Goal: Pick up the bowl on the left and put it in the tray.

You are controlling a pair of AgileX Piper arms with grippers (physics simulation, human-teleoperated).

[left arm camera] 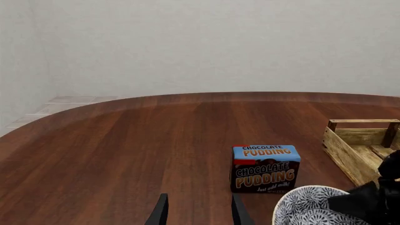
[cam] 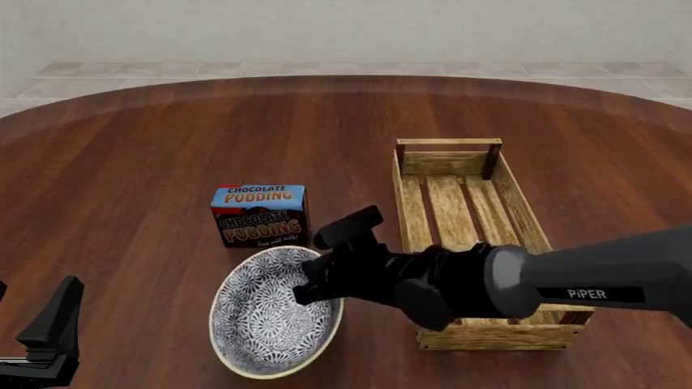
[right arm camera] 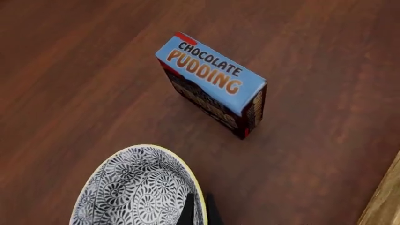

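The blue-grey patterned bowl (cam: 262, 322) sits left of the tray, tilted so its inside faces the front camera. My right gripper (cam: 314, 281) reaches across from the right and is shut on the bowl's right rim. In the right wrist view its fingertips (right arm camera: 187, 209) pinch the cream rim of the bowl (right arm camera: 137, 192). The light-wood slatted tray (cam: 449, 146) lies to the right of the bowl, holding nothing. My left gripper (left arm camera: 200, 213) is open and holds nothing, low at the near left of the table, well apart from the bowl (left arm camera: 306, 206).
A chocolate pudding box (cam: 259, 215) stands upright just behind the bowl and left of the tray. The right arm's forearm (cam: 584, 284) crosses over the tray's near end. Bare wood table (cam: 130, 162) stretches to the left and back.
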